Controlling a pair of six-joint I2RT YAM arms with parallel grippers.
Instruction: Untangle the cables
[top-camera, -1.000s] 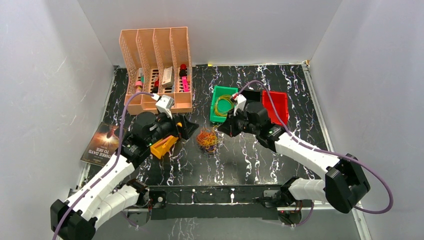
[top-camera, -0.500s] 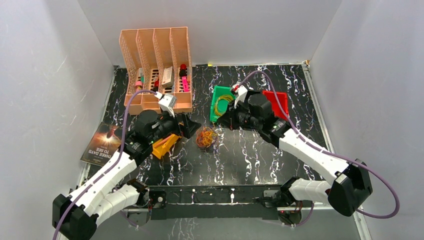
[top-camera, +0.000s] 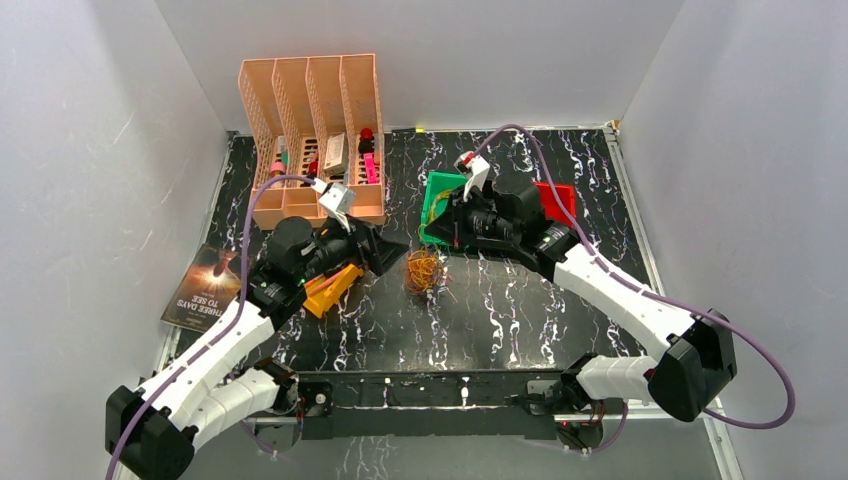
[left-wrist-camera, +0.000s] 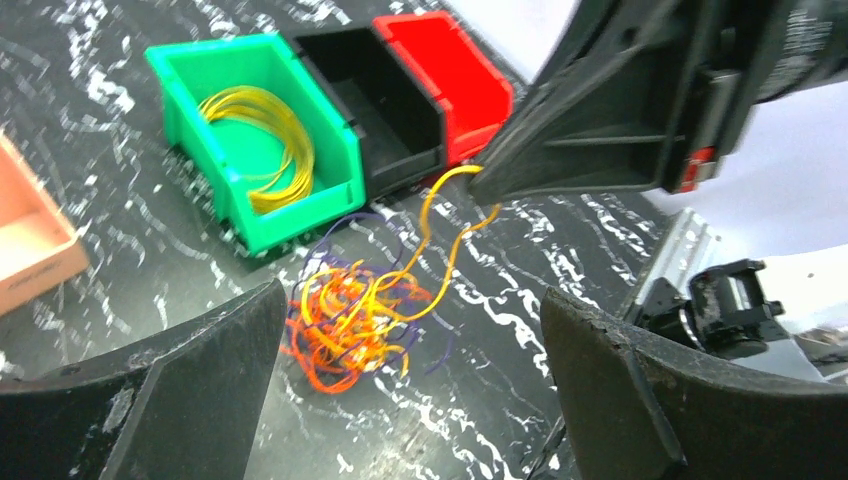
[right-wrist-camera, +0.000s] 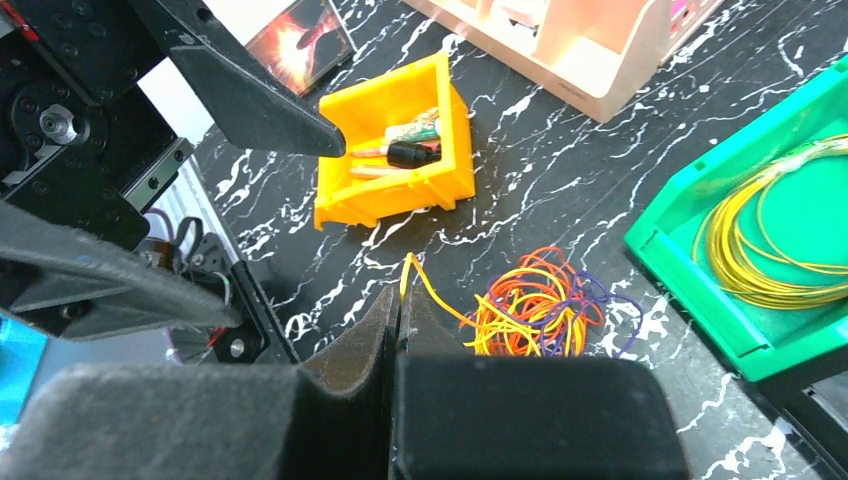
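Observation:
The cables (top-camera: 423, 270) are a small tangle of orange-red, yellow and purple loops on the black marbled table. They lie between my two grippers. They also show in the left wrist view (left-wrist-camera: 350, 320) and the right wrist view (right-wrist-camera: 535, 315). My right gripper (right-wrist-camera: 398, 305) is shut on one yellow cable (right-wrist-camera: 432, 292), which rises out of the tangle to its tips (left-wrist-camera: 480, 185). In the top view it (top-camera: 436, 230) hovers just right of and behind the tangle. My left gripper (left-wrist-camera: 415, 400) is open and empty, just left of the tangle (top-camera: 393, 247).
A green bin (top-camera: 430, 200) with yellow cable loops (left-wrist-camera: 270, 140) stands behind the tangle, next to a black bin (left-wrist-camera: 390, 90) and a red bin (top-camera: 560, 200). A yellow bin (top-camera: 325, 290) with small items lies under my left arm. An orange organiser (top-camera: 310, 100) stands at back left, and a book (top-camera: 200, 288) lies at left.
My right gripper has moved back toward the green bin, drawing the yellow cable up out of the tangle. The tangle has shifted slightly right. My left gripper has edged right.

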